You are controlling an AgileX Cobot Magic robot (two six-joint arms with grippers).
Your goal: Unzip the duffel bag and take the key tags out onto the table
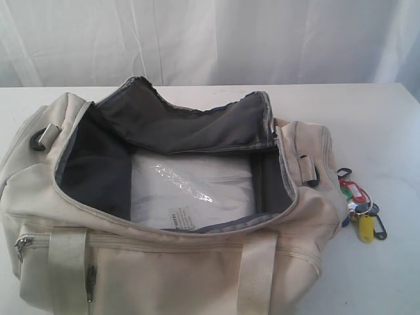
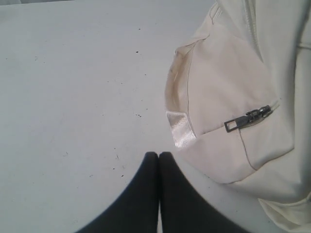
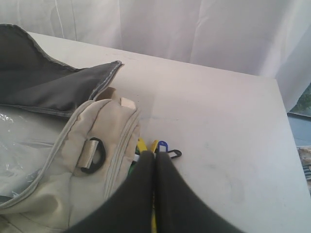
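Both tools closed, holding nothing: left tool over open counter, duffel bag edge just beside it; right tool above key tags beside bag's end.

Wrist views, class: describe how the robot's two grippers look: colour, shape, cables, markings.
The left gripper and the right gripper look alike: two plain matte black fingers each, broad near the camera and tapering to narrow rounded tips. No cables, labels or markings show. The arms themselves are out of view.
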